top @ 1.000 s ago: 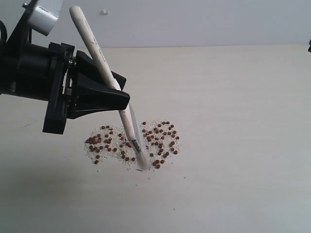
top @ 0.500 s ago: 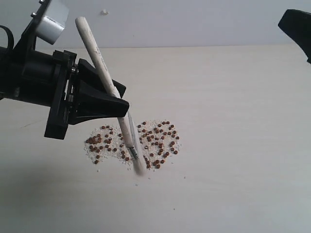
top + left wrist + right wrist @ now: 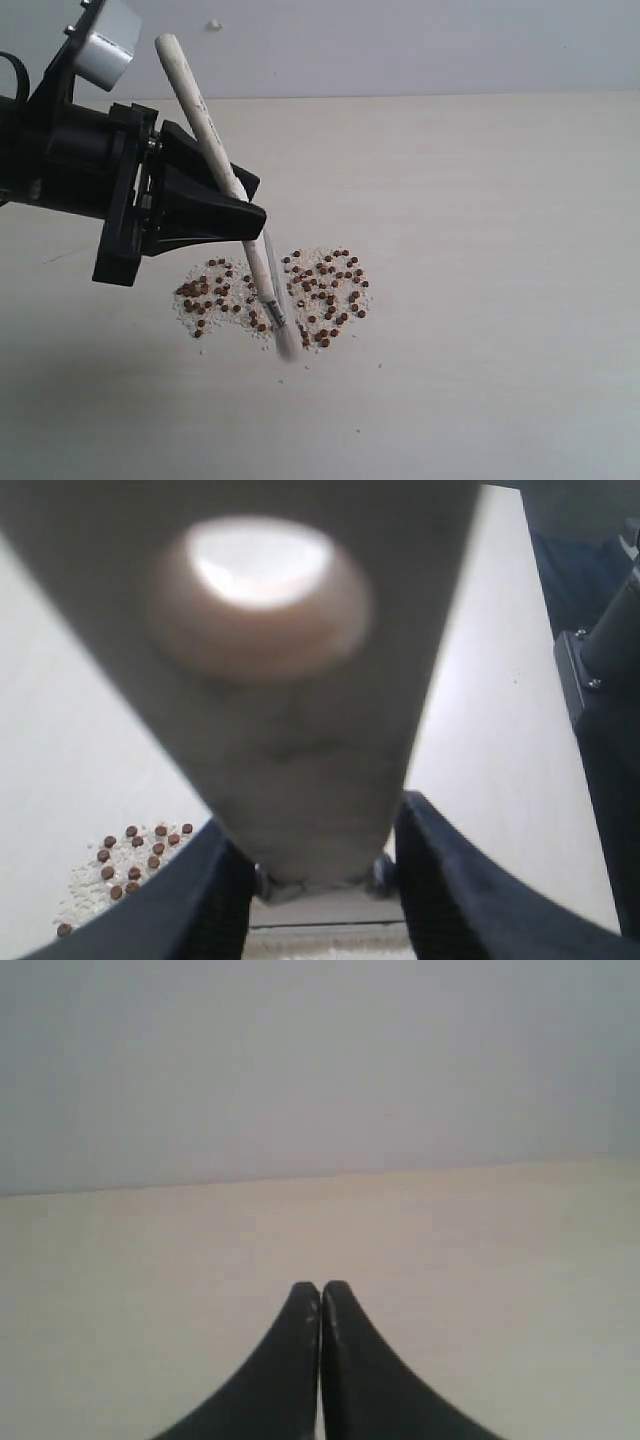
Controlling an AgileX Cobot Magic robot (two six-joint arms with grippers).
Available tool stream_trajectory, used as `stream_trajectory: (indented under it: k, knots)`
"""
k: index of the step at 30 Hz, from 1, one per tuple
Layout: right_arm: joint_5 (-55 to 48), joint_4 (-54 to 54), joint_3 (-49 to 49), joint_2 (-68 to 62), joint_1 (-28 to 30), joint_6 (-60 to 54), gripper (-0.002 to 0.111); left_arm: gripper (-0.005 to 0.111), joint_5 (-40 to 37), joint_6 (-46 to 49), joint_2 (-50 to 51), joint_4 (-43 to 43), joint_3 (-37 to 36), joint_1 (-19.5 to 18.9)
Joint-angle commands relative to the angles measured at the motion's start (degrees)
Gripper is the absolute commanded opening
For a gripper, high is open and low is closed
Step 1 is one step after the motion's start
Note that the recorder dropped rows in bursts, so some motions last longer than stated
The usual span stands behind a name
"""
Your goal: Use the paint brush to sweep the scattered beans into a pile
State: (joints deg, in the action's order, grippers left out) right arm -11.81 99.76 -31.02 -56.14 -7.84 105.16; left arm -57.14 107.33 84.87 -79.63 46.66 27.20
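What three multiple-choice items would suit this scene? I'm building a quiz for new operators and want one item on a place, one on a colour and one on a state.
1. Where is the bristle end of the flat, cream-handled, silver-ferruled paint brush?
A. In the air above the pale table
B. At the table's far right edge
C. Against the back wall

2. What colour are the beans?
A. Green
B. Reddish-brown
C. Blue

3. How is the right gripper?
A. Wide open
B. Shut on the paint brush
C. Shut, holding nothing

Answers:
1 A, the bristles hang above the table, held up by the left gripper.
2 B, they show reddish-brown against the pale table.
3 C, in the right wrist view its jaws meet with nothing between them.
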Motion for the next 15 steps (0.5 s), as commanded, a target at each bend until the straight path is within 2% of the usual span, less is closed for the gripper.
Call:
stream_trajectory:
  k: [1, 3, 7, 10, 11, 13, 15]
  knots:
    - [-13.66, 0.19, -0.33, -0.23, -4.18, -11.43, 0.0, 0.0, 0.35, -0.48, 0.16, -1.58, 0.0, 0.23]
    - [-20.1, -3.53, -0.95, -1.41, -5.53, -22.88, 0.0, 0.0, 0.35, -0.48, 0.16, -1.58, 0.0, 0.23]
    - [-35.2, -28.28, -8.78, -8.1, -6.35, -55.51, 0.0, 0.0, 0.35, -0.58, 0.16, -1.58, 0.0, 0.23]
    - [-42.35, -46.97, -15.1, -14.2, -6.35, -71.38, 0.0, 0.0, 0.35, -0.72, 0.16, -1.73, 0.0, 0.23]
    - [-42.01, -53.27, -15.93, -15.67, -6.35, -74.02, 0.0, 0.0, 0.35, -0.9, 0.16, -1.73, 0.0, 0.23]
    - [-33.53, -61.84, -14.41, -16.19, -6.85, -73.11, 0.0, 0.0, 0.35, -1.04, 0.16, -1.73, 0.0, 0.23]
    - [-13.05, -65.71, -8.8, -14.5, -8.33, -66.01, 0.0, 0.0, 0.35, -1.04, 0.16, -1.73, 0.0, 0.23]
